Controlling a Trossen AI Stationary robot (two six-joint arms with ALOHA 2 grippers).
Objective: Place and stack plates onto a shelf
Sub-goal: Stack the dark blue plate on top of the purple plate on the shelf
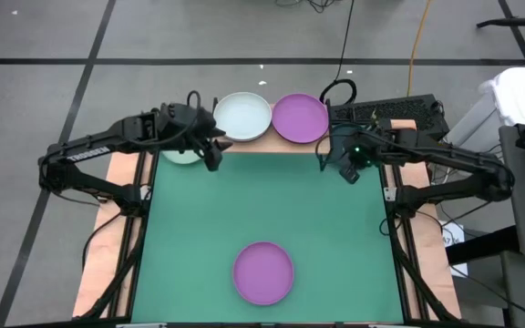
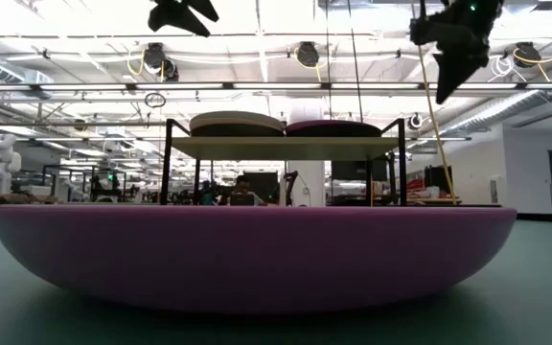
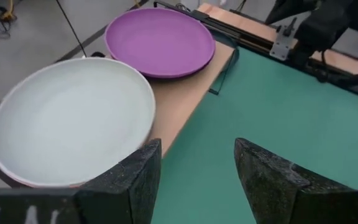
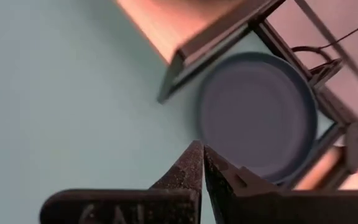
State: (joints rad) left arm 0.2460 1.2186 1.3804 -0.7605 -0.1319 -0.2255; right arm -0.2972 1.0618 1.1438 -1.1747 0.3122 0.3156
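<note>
High view: the left end effector (image 1: 213,157), fingers apart and empty, hovers beside the shelf (image 1: 272,143); the right end effector (image 1: 346,169), pinched shut, hovers opposite. The loose purple plate (image 1: 263,272) lies at six o'clock, about equally distant from both.

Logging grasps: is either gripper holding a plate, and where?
Nothing is held. The left gripper is open and empty; the right gripper is shut on nothing.

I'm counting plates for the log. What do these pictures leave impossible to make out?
- Stack depth on the shelf: high view shows only the white plate and purple plate.
- Mint plate: mostly under the left gripper.
- Dark plate: blurred, right wrist view.
</note>
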